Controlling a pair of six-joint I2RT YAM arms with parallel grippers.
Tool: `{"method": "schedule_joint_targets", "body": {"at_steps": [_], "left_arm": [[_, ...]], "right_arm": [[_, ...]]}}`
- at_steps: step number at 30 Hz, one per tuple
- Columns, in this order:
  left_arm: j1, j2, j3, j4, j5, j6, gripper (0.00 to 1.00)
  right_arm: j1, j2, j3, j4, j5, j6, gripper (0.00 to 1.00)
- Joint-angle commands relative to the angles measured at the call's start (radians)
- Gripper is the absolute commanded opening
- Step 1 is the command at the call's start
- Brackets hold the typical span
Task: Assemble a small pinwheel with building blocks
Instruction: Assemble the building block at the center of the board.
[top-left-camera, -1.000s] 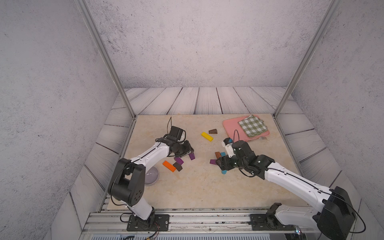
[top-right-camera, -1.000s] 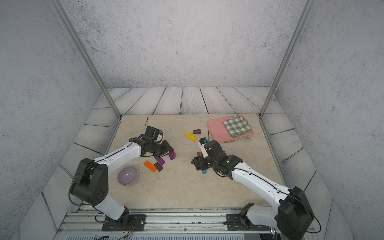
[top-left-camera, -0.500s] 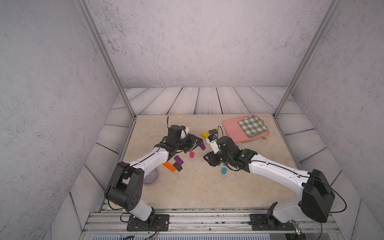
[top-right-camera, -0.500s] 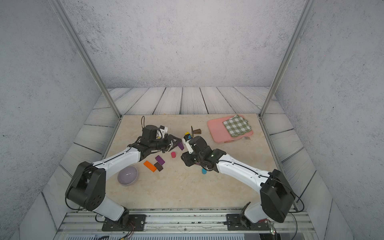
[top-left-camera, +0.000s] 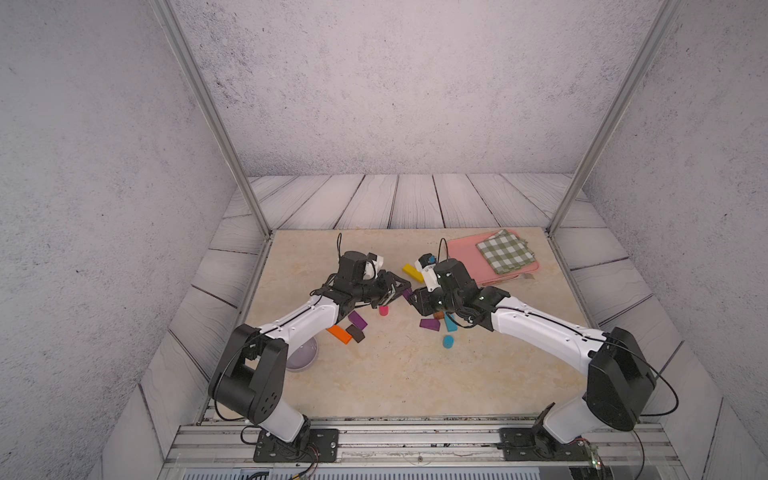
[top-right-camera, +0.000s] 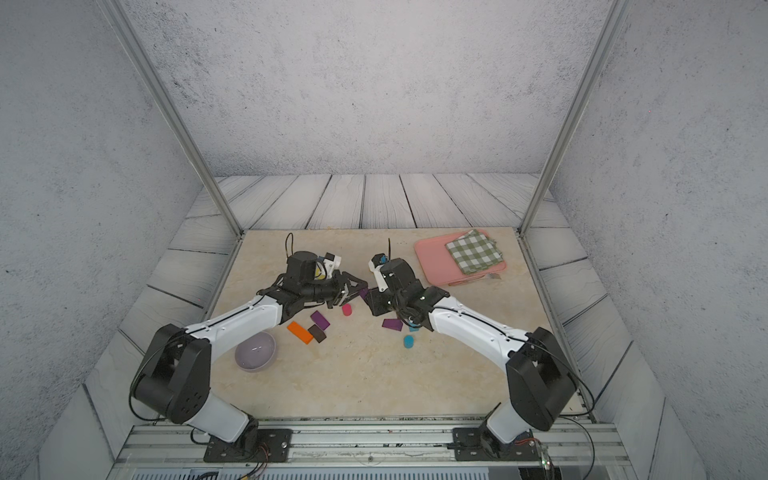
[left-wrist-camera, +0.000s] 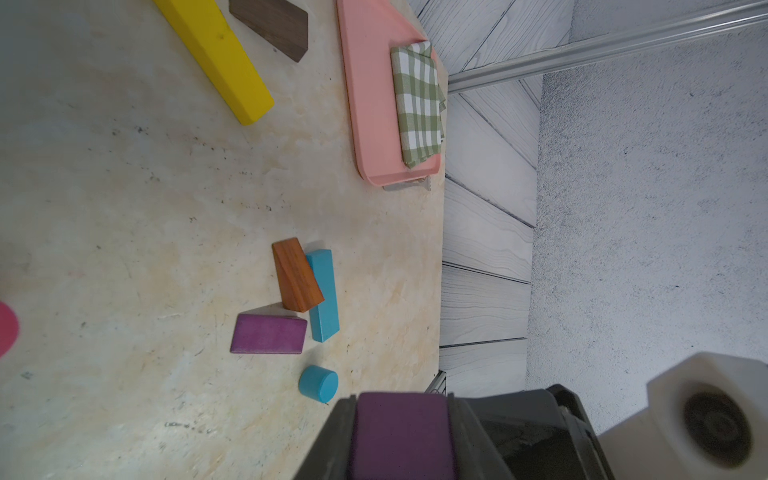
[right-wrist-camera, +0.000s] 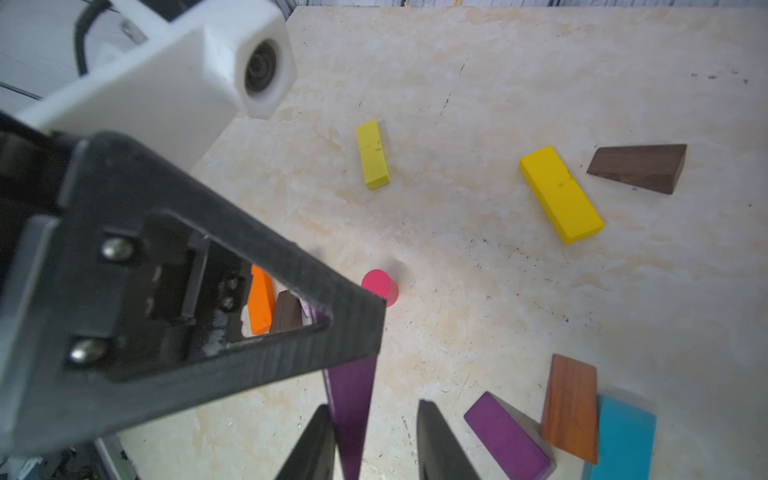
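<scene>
Just above the pink cylinder (top-left-camera: 383, 310) standing mid-table (top-left-camera: 395, 374), two grippers are meeting tip to tip; the left gripper (top-left-camera: 400, 290) is clamping the thick end of a purple wedge (left-wrist-camera: 401, 436); the right gripper (right-wrist-camera: 372, 432) is straddling its thin end, one finger touching and the other showing a gap, so not yet pinching; this is looking like a left-to-right handover; next, the right jaws need to pinch firmly before the left ones let go; a yellow bar (right-wrist-camera: 561, 195), a teal bar (left-wrist-camera: 323, 295) and other blocks are lying loose around the cylinder, none joined.
</scene>
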Motion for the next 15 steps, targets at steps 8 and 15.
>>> {"method": "schedule_joint_targets", "body": {"at_steps": [8, 15], "left_arm": [[-0.003, 0.0, 0.038, -0.056, 0.063, 0.045, 0.34], [0.172, -0.106, -0.032, -0.148, 0.076, 0.059, 0.96]], "right_arm": [[0.0, 0.069, 0.023, 0.062, -0.055, 0.034, 0.07], [0.0, 0.071, -0.007, 0.039, 0.026, 0.002, 0.0]]}}
